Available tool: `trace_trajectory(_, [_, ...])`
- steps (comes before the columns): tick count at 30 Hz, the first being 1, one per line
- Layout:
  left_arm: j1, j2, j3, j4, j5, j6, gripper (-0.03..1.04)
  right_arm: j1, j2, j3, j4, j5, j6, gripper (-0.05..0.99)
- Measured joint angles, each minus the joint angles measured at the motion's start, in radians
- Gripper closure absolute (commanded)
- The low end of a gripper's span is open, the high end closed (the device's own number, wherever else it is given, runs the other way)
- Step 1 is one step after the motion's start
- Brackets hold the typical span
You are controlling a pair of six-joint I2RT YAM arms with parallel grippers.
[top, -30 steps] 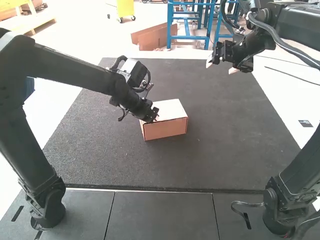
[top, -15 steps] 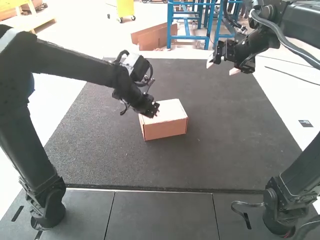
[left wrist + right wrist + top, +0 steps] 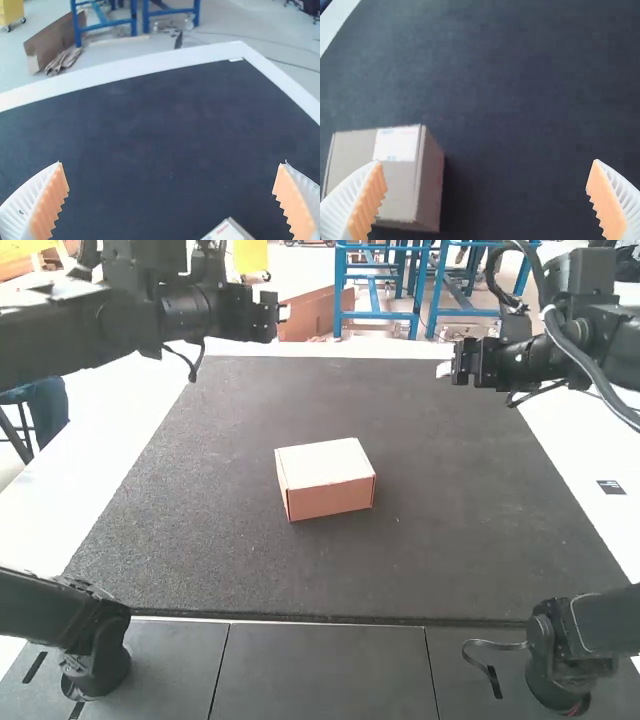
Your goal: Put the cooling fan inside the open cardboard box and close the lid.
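— So, where's the cardboard box (image 3: 325, 478)?
— Middle of the black mat (image 3: 470, 530), lid down flat, well apart from both arms.
— And the left gripper (image 3: 279, 312)?
— Up over the mat's far left corner, its ribbed fingers (image 3: 22, 212) spread wide, nothing between them.
— The right gripper (image 3: 446, 367)?
— Above the far right edge, likewise splayed and empty; its wrist view looks down on the box.
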Motion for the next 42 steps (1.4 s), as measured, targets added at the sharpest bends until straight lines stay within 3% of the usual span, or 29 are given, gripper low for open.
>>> trace_trajectory(5, [0.000, -0.175, -0.275, 0.290, -0.014, 0.001, 0.04, -0.001, -0.170, -0.164, 0.121, 0.011, 0.002, 0.02])
trace_trajectory(8, [0.000, -0.308, -0.425, 0.372, -0.040, 0.001, 0.04, -0.001, -0.218, -0.261, 0.193, 0.055, 0.036, 0.02])
trace_trajectory(11, [0.007, -0.428, -0.552, 0.396, -0.061, 0.001, 0.04, -0.005, -0.269, -0.376, 0.299, 0.095, 0.057, 0.02])
trace_trajectory(20, [0.055, -0.694, -0.818, 0.429, -0.091, 0.011, 0.04, -0.021, -0.476, -0.654, 0.529, 0.166, 0.055, 0.02])
trace_trajectory(25, [0.061, -0.847, -0.958, 0.440, -0.090, 0.035, 0.04, -0.079, -0.610, -0.787, 0.597, 0.177, 0.031, 0.02])
trace_trajectory(31, [0.061, -1.081, -1.052, 0.328, -0.074, 0.050, 0.04, -0.097, -0.668, -0.879, 0.662, 0.184, 0.005, 0.02])
trace_trajectory(36, [0.068, -1.093, -1.086, 0.297, -0.071, 0.054, 0.04, -0.099, -0.679, -0.961, 0.686, 0.184, -0.003, 0.02])
trace_trajectory(40, [0.072, -1.093, -1.086, 0.198, -0.071, 0.038, 0.04, -0.122, -0.761, -1.024, 0.673, 0.183, -0.006, 0.02])
trace_trajectory(42, [0.072, -1.093, -1.086, 0.171, -0.071, 0.027, 0.04, -0.134, -0.831, -1.025, 0.600, 0.182, -0.007, 0.02])
